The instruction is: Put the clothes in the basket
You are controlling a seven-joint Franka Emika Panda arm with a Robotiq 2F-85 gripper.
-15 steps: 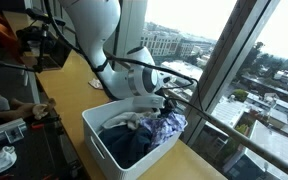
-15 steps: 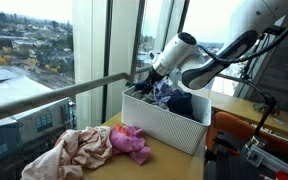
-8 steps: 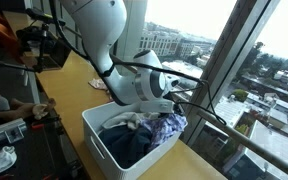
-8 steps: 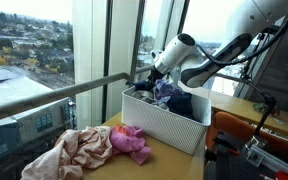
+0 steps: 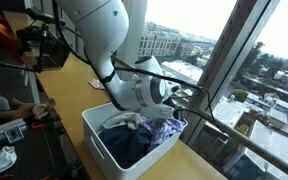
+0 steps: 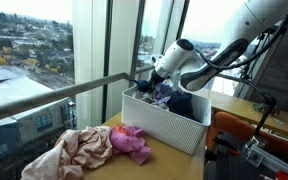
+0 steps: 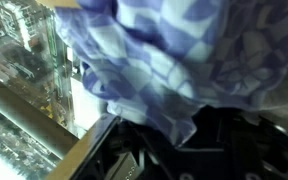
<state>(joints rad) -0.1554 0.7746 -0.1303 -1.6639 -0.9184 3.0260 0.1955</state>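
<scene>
Clothes [image 5: 134, 138] partly fill the basket [image 5: 96, 148]: a dark navy piece, a white-grey one and the blue-white plaid garment [image 5: 168, 126] lie inside. Two more lie out on the table [image 6: 159, 168], a pink garment [image 6: 132, 143] and a pale peach garment [image 6: 79, 150], so the job looks roughly half done. The fingers [image 6: 149, 86] hang right over the plaid garment, which fills the wrist view; they still stand apart but are closing.
</scene>
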